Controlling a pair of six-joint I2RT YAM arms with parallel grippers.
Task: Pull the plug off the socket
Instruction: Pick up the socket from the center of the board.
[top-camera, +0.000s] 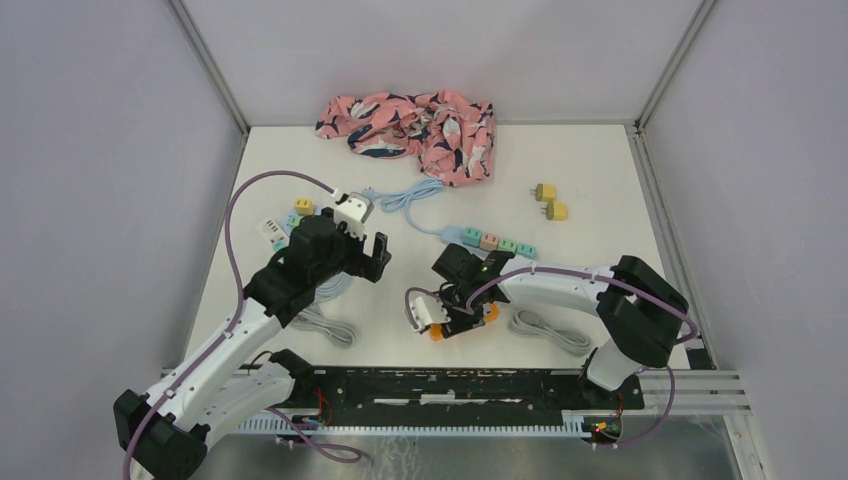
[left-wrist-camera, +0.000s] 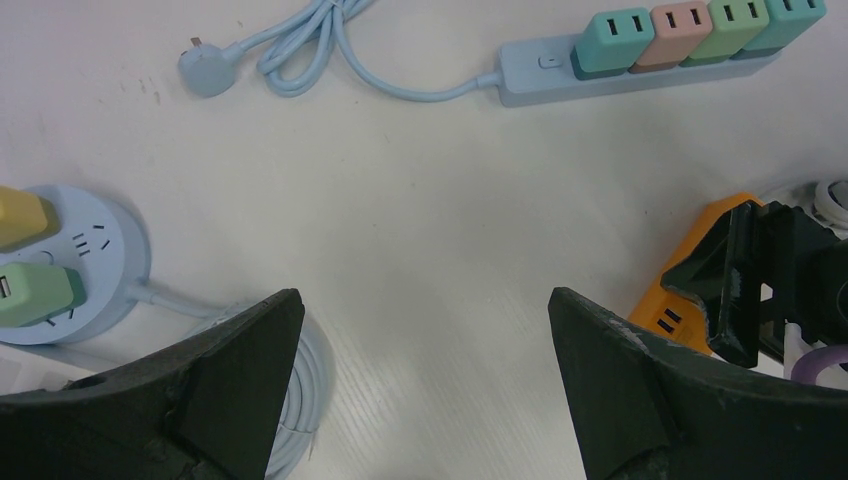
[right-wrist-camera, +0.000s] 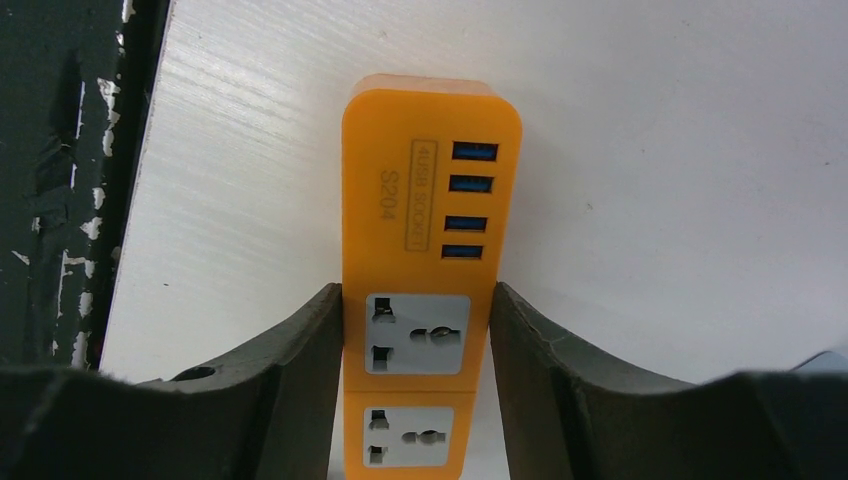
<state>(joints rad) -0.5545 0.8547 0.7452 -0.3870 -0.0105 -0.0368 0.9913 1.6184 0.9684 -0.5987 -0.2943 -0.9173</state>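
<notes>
At the far left of the left wrist view lies a round pale-blue socket hub (left-wrist-camera: 100, 250) with a yellow plug (left-wrist-camera: 20, 215) and a green plug (left-wrist-camera: 35, 292) pushed into it. The left gripper (left-wrist-camera: 422, 300) hangs over the bare white table (left-wrist-camera: 420, 200), its fingers spread wide with nothing between them. Beyond it a pale-blue strip (left-wrist-camera: 530, 75) carries four coloured plugs in a row.

To the right, near the table's front edge and between the two arms, is the orange power strip (right-wrist-camera: 430, 200). It lies flat and is long and boxy with rounded corners. Four blue USB ports are stacked at its far end beside a printed "S204", and below them are two grey sockets with their holes showing. The right gripper (right-wrist-camera: 415, 290) is clamped across it, one black finger pressed to each long side at the upper grey socket. The strip's near end is out of view.
</notes>
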